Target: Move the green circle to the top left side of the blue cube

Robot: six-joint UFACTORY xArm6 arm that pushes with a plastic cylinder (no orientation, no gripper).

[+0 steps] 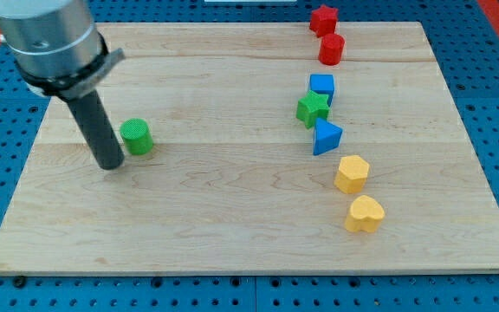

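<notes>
The green circle [135, 136], a short green cylinder, stands on the wooden board [232, 217] at the view's left. My tip [112, 165] rests on the board just to the left of it and slightly below, close to its side or touching it. The blue cube [321, 87] sits well to the right, near the view's top, with a wide stretch of board between it and the green circle.
A green star [312, 109] touches the blue cube's lower left. A blue triangle [326, 137] lies below them. A red star [323, 18] and a red cylinder [331, 48] stand above the cube. A yellow hexagon [351, 173] and a yellow heart [364, 213] lie lower right.
</notes>
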